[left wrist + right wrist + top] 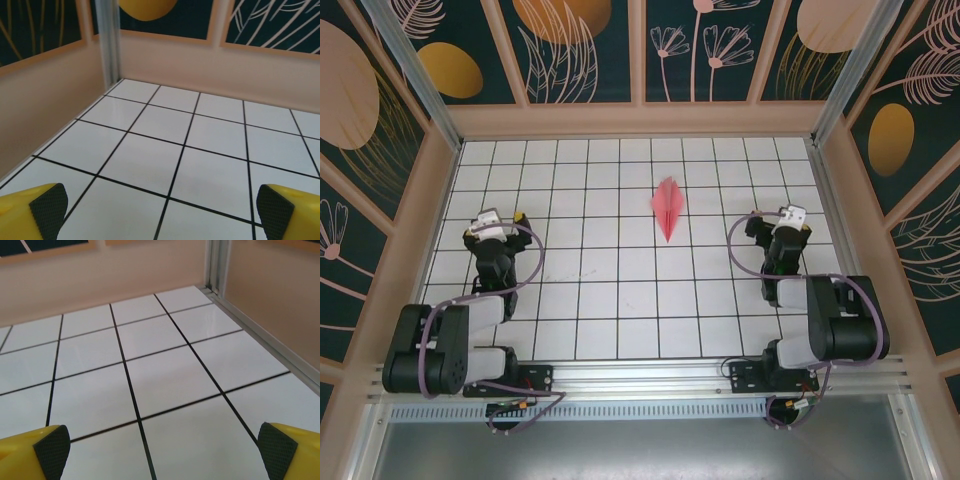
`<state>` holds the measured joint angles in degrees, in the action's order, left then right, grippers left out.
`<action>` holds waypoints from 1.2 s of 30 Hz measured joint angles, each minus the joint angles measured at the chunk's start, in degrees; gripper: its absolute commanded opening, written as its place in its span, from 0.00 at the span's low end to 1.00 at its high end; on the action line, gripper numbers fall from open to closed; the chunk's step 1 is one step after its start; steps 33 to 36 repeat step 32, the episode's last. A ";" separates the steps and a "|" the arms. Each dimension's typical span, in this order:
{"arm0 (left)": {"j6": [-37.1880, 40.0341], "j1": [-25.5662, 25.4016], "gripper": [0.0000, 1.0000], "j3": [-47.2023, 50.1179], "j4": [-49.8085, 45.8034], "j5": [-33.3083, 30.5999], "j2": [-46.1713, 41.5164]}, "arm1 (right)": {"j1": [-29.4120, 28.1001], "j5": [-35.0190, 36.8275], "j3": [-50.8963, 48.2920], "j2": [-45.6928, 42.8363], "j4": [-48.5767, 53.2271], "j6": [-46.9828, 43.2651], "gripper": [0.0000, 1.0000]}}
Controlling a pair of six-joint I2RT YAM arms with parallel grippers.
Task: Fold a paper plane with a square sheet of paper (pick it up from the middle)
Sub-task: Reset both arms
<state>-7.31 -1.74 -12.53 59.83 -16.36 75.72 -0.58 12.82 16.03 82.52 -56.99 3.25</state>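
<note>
A white grid-tiled table (570,300) bears the pink-red paper plane (667,208) near its far middle.

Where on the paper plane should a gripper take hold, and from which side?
Probably the wider tail half of the paper plane, pinched across its centre fold from straight above. It lies flat on the table with its thin tip pointing toward the arms, so the tip offers little to grip. The right gripper, open, looks the nearer one.

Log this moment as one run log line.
left gripper: open, empty | right gripper: open, empty | paper plane: folded dart on table between them | stage: folding looks done
</note>
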 measured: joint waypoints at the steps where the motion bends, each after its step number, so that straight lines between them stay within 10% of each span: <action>1: 0.26 0.22 0.99 0.00 1.25 1.09 1.29 | 0.50 -1.07 -0.31 1.03 -1.86 0.00 0.99; 36: 2.38 0.72 0.99 -0.87 10.49 8.44 11.43 | 1.25 -8.85 -2.71 5.20 -11.87 -1.46 0.99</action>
